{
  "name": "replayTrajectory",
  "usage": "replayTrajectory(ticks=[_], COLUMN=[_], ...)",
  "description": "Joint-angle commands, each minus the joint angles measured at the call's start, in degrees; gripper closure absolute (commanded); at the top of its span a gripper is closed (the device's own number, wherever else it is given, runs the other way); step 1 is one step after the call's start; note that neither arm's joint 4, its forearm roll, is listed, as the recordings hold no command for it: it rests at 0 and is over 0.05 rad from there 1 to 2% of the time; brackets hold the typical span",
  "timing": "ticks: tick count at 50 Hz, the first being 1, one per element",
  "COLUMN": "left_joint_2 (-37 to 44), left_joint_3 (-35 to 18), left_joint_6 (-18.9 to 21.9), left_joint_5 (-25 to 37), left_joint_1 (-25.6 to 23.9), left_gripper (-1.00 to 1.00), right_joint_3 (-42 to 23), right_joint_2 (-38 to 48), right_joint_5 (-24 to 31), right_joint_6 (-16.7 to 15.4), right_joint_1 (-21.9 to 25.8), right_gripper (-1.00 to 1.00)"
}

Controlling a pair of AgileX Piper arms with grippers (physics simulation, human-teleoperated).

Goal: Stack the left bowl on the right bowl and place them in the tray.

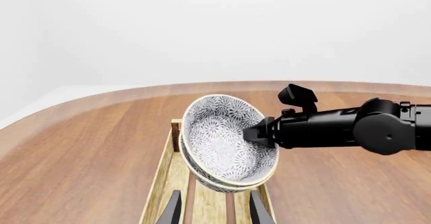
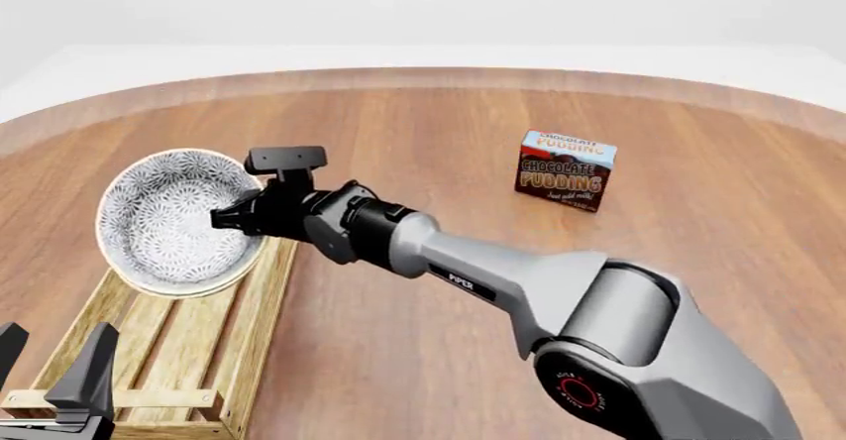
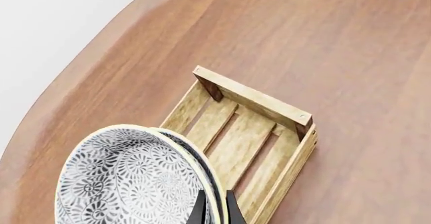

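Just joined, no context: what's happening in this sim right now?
The right end effector is shut on the rim of the stacked bowls, two patterned bowls nested together, and holds them tilted over the far end of the wooden tray. They do not look set down yet. The left end effector hangs open near the tray's near end, holding nothing. A chocolate pudding box stands off to the right.

Between the black fingers (image 3: 232,210), two white bowls (image 2: 174,220) patterned with dark floral swirls; beyond them a pale wooden tray (image 2: 185,346), reddish-brown table (image 2: 437,133), brown-and-blue pudding box (image 2: 568,170).
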Motion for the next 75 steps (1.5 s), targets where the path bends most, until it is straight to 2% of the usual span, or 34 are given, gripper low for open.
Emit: replayTrajectory(ticks=[1,55,65,66,75], left_joint_2=[0.00,0.00,0.00,0.00,0.00], left_joint_3=[0.00,0.00,0.00,0.00,0.00], left_joint_6=[0.00,0.00,0.00,0.00,0.00], left_joint_5=[0.00,0.00,0.00,0.00,0.00], left_joint_1=[0.00,0.00,0.00,0.00,0.00], left_gripper=[-1.00,-1.00,-1.00,-1.00,-1.00], right_joint_3=[-1.11,-4.12,-5.31,-5.21,-4.88], right_joint_2=[1.21,7.09,7.38,7.33,6.94], right_joint_5=[-1.32,-1.05,0.33,0.19,0.01], right_joint_6=[0.87,0.59,-1.47,-1.50,-1.28], right_joint_1=[-0.07,2.39,2.05,2.15,2.04], right_gripper=[1.00,1.00,1.00,-1.00,-1.00])
